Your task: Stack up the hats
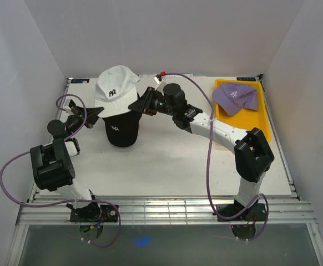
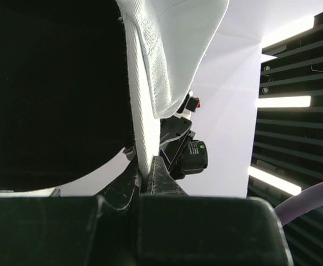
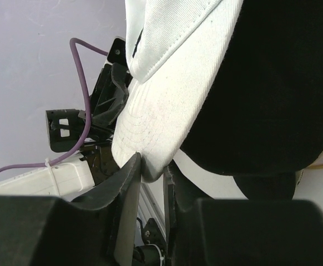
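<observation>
In the top view the white cap (image 1: 116, 83) sits over the far half of the black cap (image 1: 121, 131), both near the table's (image 1: 167, 166) far edge, left of centre. My left gripper (image 1: 96, 114) and right gripper (image 1: 135, 105) flank the pair at the white cap's rim. The purple cap (image 1: 236, 95) lies well apart on the yellow tray (image 1: 256, 124) in the far right corner, so I judge it is left to stack. The white one does not look fully seated. I count only three caps and can't tell whether any hide under the black one. The table's near half is open room, but the walls stand close behind the caps.

In the left wrist view my fingers (image 2: 162, 178) are clamped tight on the white cap's edge, with the black cap just beside it.

In the right wrist view the fingers (image 3: 125, 188) pinch the white cap's edge, with only fabric between them and the black cap alongside.
</observation>
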